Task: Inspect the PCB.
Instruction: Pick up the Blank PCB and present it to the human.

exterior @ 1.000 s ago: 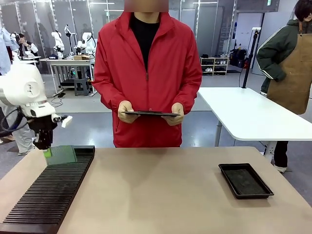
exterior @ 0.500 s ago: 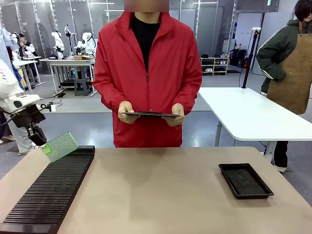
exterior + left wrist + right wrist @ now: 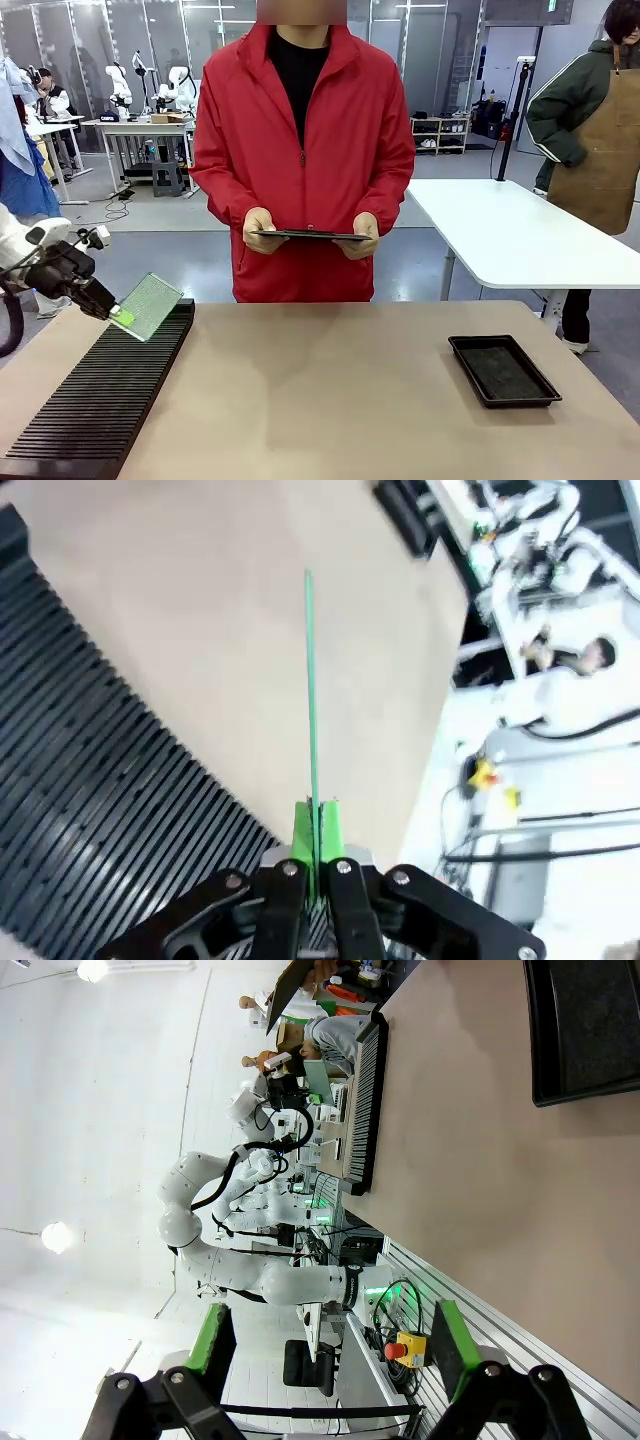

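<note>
**Front view.** The left claw (image 3: 118, 315) is clamped on the near corner of the PCB (image 3: 150, 305). A second ago it pointed down and held the board low at the far end of the rack (image 3: 100, 400). Now it points sideways, and the board is tilted with its dotted face showing, clear of the slots. We judge that extraction is done and presentation for inspection has begun. The board's lower edge hangs just above the rack's far corner. Bare bench (image 3: 320, 400) lies to its right, and the tray (image 3: 503, 370) is well apart. The person holds a tablet (image 3: 308, 234) beyond the far edge.

**Left wrist view.** We see the PCB (image 3: 309, 680) edge-on, pinched between the green pads, with the rack below it on one side and open bench on the other.

**Right wrist view.** The right claw (image 3: 330, 1345) stands wide apart and empty, off the bench's edge.
</note>
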Tool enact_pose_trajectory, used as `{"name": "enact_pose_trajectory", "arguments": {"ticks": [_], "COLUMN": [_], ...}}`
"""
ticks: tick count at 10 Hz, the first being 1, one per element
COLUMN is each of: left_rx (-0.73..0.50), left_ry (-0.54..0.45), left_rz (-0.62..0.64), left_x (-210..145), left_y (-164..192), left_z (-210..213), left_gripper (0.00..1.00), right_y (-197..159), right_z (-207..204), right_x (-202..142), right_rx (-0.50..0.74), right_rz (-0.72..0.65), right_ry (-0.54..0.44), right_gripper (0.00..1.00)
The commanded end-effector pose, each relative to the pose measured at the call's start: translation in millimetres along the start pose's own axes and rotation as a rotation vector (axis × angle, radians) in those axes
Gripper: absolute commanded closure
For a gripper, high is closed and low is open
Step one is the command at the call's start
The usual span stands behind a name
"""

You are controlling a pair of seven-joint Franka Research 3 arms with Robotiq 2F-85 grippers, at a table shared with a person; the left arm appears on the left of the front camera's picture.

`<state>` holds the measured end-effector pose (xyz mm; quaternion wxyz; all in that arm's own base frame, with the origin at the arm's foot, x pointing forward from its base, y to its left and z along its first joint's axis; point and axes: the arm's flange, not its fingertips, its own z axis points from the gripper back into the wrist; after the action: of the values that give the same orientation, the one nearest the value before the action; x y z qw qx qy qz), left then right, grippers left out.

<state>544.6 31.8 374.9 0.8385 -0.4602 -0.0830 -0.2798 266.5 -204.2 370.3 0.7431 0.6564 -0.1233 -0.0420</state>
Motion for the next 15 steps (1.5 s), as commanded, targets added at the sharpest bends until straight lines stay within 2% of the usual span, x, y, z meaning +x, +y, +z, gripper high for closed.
{"name": "enact_pose_trajectory", "arguments": {"ticks": [1,3,4,8,9,12,15], "left_rx": [-0.011,0.008,-0.041,-0.041,-0.038,-0.309,-0.435], "left_ry": [-0.118,-0.14,-0.089,-0.089,-0.103,-0.203,-0.269], "left_rz": [0.032,0.023,0.041,0.041,0.046,0.247,0.372], "left_x": [-4,-4,-4,-4,-5,14,17], "left_y": [-7,-13,2,2,2,18,17], "left_z": [-7,-7,-7,-7,-8,-21,-55], "left_gripper": [1.0,1.0,1.0,1.0,0.97,0.97,0.97], "right_y": [0,0,0,0,0,0,0], "right_z": [1,1,1,1,1,1,1], "right_x": [-3,-3,-3,-3,-3,-3,-3], "right_rx": [0.004,0.004,0.004,0.004,0.004,0.004,0.004], "right_rz": [0.004,0.004,0.004,0.004,0.004,0.004,0.004], "right_ry": [0.003,0.003,0.003,0.003,0.003,0.003,0.003], "right_gripper": [0.0,0.0,0.0,0.0,0.0,0.0,0.0]}}
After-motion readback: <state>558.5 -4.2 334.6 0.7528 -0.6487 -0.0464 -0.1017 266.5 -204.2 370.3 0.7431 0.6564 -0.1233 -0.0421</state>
